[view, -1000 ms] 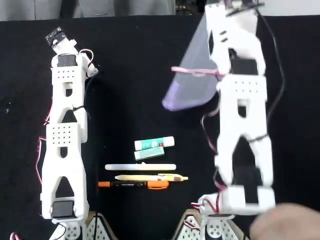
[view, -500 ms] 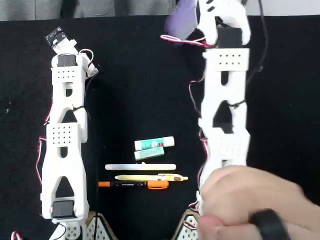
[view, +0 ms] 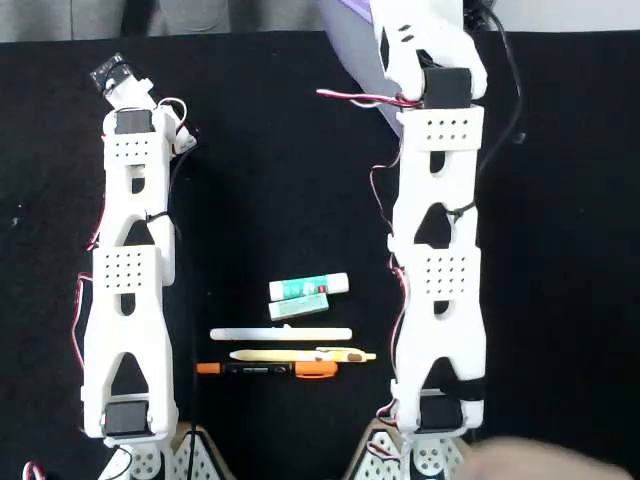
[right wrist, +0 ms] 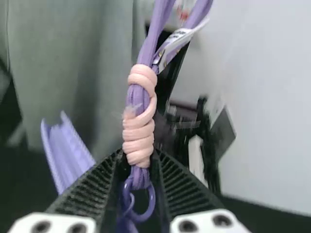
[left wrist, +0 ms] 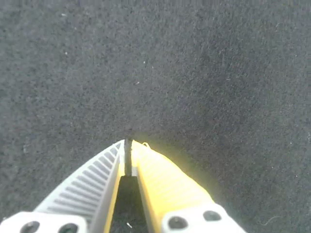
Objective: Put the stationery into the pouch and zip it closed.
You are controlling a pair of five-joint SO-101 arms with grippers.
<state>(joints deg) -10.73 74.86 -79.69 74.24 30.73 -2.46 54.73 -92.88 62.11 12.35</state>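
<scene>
Pouch cord within the right gripper.

The table is covered in a black, felt-like cloth that looks finely fuzzy up close and takes the light evenly, with no hard shadows on it. Along its far edge hangs a stretch of grey-green fabric. To the right of that stands a plain white wall, with some dark cables and hardware bunched in front of it, too blurred to make out.
</scene>
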